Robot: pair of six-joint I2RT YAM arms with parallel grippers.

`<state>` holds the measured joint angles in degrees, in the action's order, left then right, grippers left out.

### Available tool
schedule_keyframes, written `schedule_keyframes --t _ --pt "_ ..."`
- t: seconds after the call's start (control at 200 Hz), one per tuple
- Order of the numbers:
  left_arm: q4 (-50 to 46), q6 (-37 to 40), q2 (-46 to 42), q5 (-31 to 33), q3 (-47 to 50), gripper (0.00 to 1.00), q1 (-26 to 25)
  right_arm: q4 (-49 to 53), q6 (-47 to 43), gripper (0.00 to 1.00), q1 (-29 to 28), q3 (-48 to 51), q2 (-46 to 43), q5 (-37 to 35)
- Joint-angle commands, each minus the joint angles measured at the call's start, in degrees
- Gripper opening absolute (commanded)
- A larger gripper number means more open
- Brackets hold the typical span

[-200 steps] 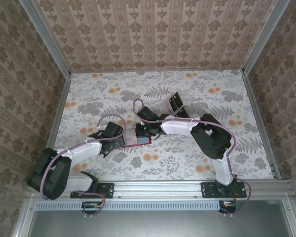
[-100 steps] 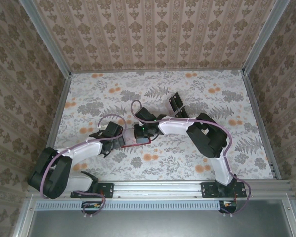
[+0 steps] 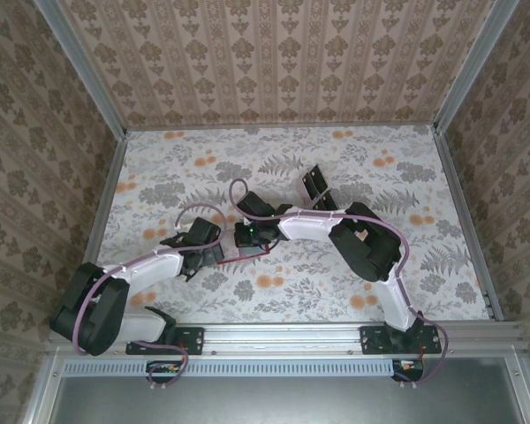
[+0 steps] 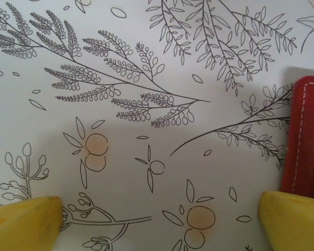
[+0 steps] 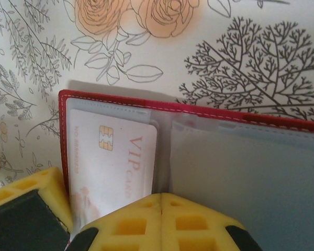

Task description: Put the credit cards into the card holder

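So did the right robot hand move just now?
Yes. The right gripper slid a little left over the red card holder, away from the dark tray behind it.

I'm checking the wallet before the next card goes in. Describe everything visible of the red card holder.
The card holder is a red, leather-like wallet with white stitching along its border, lying open and flat on the floral table cover. Its inside has pale, translucent pockets; one holds a pinkish-white card with a chip and VIP lettering. The shut right pincer sits over it at that card's end; the open left pincer has one finger beside a red edge.
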<state>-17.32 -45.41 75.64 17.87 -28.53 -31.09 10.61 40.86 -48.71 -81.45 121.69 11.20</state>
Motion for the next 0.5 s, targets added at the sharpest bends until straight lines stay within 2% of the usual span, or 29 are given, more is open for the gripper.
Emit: schedule_keyframes --t 0.0,0.08,0.22,0.285,0.495 --pt "9.63 0.75 5.64 -9.32 3.03 1.0 0.15 0.92 -0.03 0.09 -1.41 -1.48 1.42 3.11" --pt "9.25 0.8 5.0 -9.35 3.05 1.0 0.15 0.88 -0.36 0.11 -0.98 -0.14 -0.16 2.44" --pt "7.3 0.95 2.51 -9.17 2.54 1.0 0.29 -1.1 -0.05 0.26 0.56 4.91 -4.67 1.17" --pt "6.07 0.98 0.69 -9.08 2.18 1.0 0.58 -2.5 0.29 0.3 1.49 7.46 -6.61 0.95" --pt "1.39 1.88 -5.25 -8.38 0.64 1.0 2.54 -4.97 1.34 0.28 2.83 13.11 -8.05 1.08"
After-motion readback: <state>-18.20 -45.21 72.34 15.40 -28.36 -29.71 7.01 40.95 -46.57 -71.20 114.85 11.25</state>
